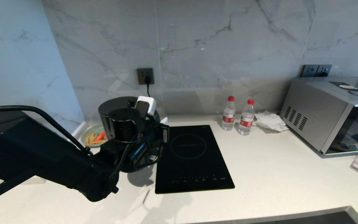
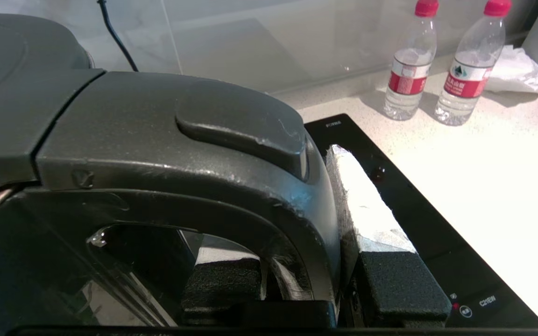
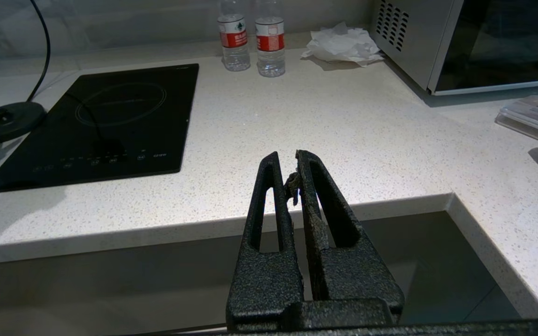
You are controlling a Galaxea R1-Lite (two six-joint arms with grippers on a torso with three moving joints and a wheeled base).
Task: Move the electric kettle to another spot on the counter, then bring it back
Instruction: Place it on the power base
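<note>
left gripper (image 2: 339, 261) is clamped on the loop handle of the electric kettle (image 2: 124, 140); in the left wrist view one finger sits inside the loop and the other, padded in white, presses the handle's outer side. we read this as a firm hold, jaws narrow around the handle.

kettle sits toward the back left of the counter (image 1: 275, 174), just beside the left edge of the induction hob (image 1: 191, 158). the right wrist view shows the corded base disc (image 3: 3, 122) bare, so we judge the kettle is off it, though whether it hangs or rests on the counter we cannot tell.

right gripper (image 3: 294, 175) is parked off the counter's front edge, fingers closed on nothing.

step in hand: carrying phase, probably the outbound move or the return. next move calls for keeping the kettle upright and clearing the cord and the small dish of food (image 1: 94, 136) at the back left corner.
</note>
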